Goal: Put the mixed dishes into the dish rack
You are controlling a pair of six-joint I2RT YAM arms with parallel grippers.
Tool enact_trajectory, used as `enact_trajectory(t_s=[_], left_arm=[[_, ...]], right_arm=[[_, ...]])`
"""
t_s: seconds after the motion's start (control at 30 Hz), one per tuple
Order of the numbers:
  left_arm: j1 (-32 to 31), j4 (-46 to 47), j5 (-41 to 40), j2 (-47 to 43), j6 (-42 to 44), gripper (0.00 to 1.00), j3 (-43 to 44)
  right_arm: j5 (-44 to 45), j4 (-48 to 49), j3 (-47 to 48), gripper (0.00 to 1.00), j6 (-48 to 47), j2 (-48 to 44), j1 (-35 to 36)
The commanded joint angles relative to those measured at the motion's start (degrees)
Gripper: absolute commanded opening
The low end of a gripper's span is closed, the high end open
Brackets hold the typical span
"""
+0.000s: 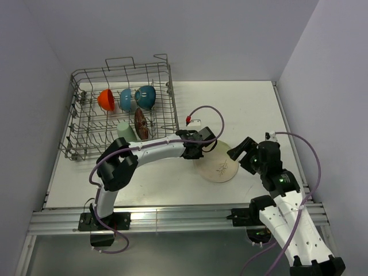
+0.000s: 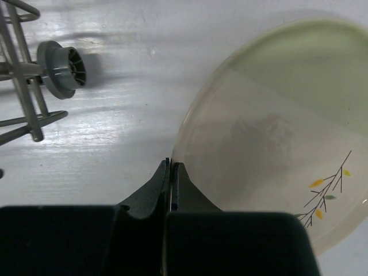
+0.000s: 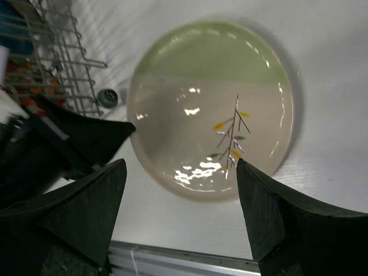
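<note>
The large cream plate with a twig motif [image 1: 220,167] lies on the table right of the dish rack [image 1: 86,123]. My left gripper [image 1: 202,147] is shut on the plate's left rim; in the left wrist view the fingertips [image 2: 171,165] pinch the rim of the plate [image 2: 270,126]. My right gripper [image 1: 237,150] is open and empty just above the plate's right edge; its wrist view shows the plate [image 3: 213,109] between the spread fingers. In the rack stand the orange bowl [image 1: 106,99], small blue bowl [image 1: 125,99], teal bowl [image 1: 145,96], red floral plate [image 1: 141,123] and pale green cup [image 1: 124,130].
The rack's wire side and a small grey wheel [image 2: 62,69] stand close to the left of the plate. The table's front edge with a metal rail [image 1: 172,215] runs just below it. Grey walls enclose the table on the left, back and right.
</note>
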Motion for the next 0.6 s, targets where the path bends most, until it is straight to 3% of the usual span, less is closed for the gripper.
enact_trajectory(t_s=[0.0,0.23,0.3,0.57], left_arm=[[0.3,-1.3,-3.7,-4.4,1.8,0.00,1.7],[0.5,-2.2,-3.3,-4.3,3.2,0.00,3.8],[0.6,-2.3,-2.9,-4.1,3.5,0.00,4.4],[0.6,-5.5,-1.6,-2.9,6.4,0.00,8.5]], right_arm=[[-6.8,5.7,-4.3,0.84,1.6,-0.2,-0.2],[-0.6,2.7,-2.5,0.80,-4.9,-0.4,6.5],[1.2,1.5,-0.8,0.80,-4.9,0.2,11.0],[23.7,-2.8,5.0,0.79,-0.7,2.8,36.2]])
